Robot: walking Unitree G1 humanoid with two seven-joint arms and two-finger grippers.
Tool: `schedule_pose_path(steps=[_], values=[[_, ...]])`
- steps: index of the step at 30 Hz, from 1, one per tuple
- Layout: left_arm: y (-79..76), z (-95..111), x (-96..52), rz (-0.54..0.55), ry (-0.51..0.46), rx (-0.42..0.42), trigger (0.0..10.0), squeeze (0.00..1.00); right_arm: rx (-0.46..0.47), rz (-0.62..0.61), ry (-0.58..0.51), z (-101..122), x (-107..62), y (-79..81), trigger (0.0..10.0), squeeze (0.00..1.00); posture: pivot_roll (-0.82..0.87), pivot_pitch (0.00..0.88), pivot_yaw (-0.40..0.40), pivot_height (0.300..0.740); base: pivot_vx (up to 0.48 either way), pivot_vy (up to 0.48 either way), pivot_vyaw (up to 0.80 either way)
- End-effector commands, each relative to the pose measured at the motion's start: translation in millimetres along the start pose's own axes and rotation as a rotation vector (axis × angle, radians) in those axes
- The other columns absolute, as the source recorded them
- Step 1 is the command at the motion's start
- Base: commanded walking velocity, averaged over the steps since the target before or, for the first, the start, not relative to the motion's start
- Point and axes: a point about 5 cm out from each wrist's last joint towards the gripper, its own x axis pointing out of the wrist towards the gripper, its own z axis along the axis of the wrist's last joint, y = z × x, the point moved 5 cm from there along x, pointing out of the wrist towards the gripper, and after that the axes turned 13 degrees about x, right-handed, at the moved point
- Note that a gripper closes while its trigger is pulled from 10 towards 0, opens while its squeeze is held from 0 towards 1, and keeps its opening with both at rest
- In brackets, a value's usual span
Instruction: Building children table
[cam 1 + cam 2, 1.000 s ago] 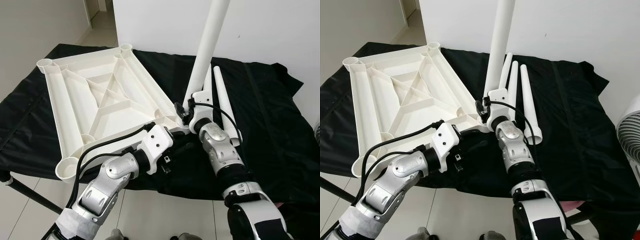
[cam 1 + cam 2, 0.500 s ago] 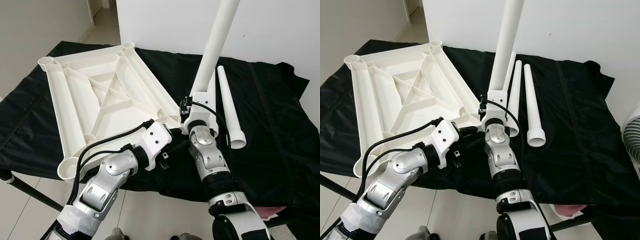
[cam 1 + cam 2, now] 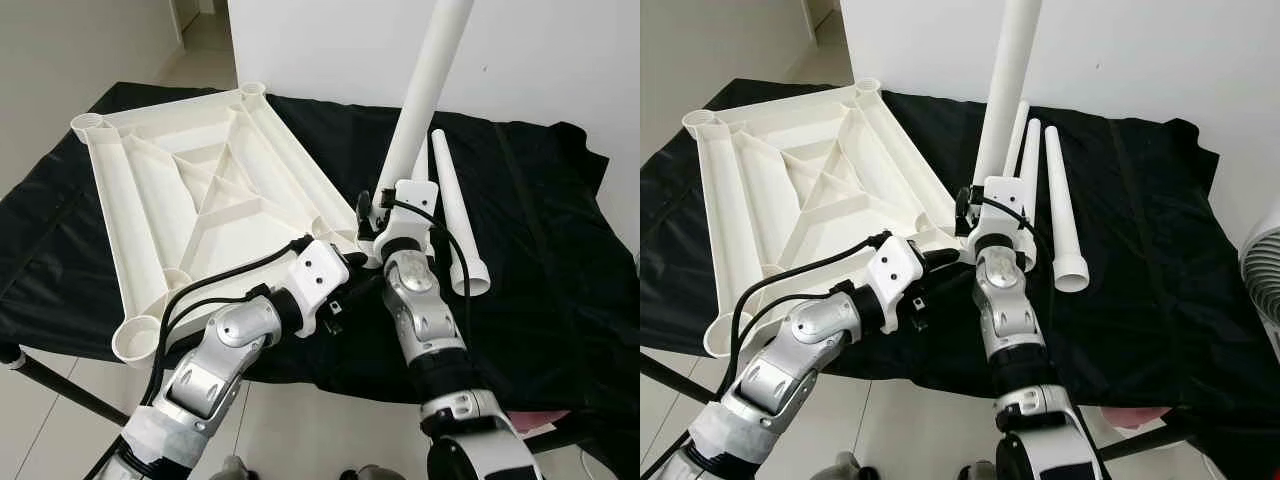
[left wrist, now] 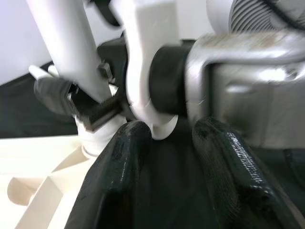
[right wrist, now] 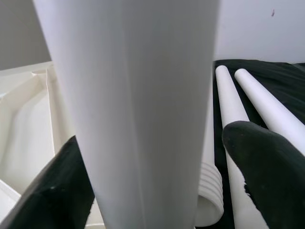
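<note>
Leg (image 3: 425,95) tilted slightly since earlier, upright between right gripper's open fingers at frame centre, left gripper (image 4: 174,143) spread empty beside tabletop (image 3: 190,190) corner

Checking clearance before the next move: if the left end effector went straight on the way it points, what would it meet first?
Probably the right arm's wrist, right ahead of the left end effector, beside the upright table leg; depth is unclear.

A black cloth (image 3: 560,250) is spread wide, wrinkled, its near edge hanging over. A white wall (image 3: 560,60) is seen behind. Pale tiled floor (image 3: 60,420) is seen near left, a doorway (image 3: 195,20) far left. A fan (image 3: 1262,275) is seen at right.
</note>
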Motion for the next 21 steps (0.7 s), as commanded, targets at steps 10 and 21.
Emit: schedule_pose_path(steps=[10,21], values=[[7.4,-4.3,1.2,0.056,0.021,0.006,10.0,0.0,0.019,0.059,-0.016,2.9,-23.4,-4.8,10.0,0.0,-0.06,0.044,-0.009,0.74,0.0,0.0,0.0],[19.9,-5.6,0.6,0.083,0.028,0.023,10.0,0.0,-0.005,0.09,0.031,-6.2,-50.0,-20.5,0.0,0.0,-0.07,0.058,0.002,0.74,0.0,0.0,0.0]])
